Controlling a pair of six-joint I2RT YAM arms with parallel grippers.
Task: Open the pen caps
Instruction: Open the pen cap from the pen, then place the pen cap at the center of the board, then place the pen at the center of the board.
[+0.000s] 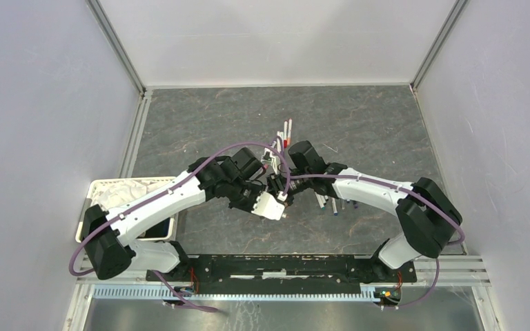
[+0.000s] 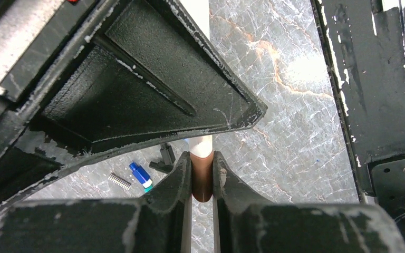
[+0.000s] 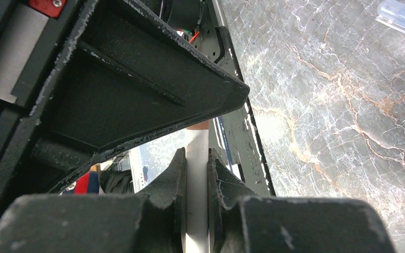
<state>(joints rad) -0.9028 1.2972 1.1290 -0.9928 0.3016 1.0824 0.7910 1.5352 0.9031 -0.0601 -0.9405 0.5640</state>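
The top camera looks down on the whole table [image 1: 386,124] from behind. Both wrist cameras look closely past their fingers [image 2: 175,182] at one shared pen [image 2: 202,174].

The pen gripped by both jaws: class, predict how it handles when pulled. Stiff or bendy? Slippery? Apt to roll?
The pen looks straight under two grips, so probably stiff. Its smooth white surface may slip in the jaws; the brown cap looks equally slick. Slim and round, it would likely roll on the table.
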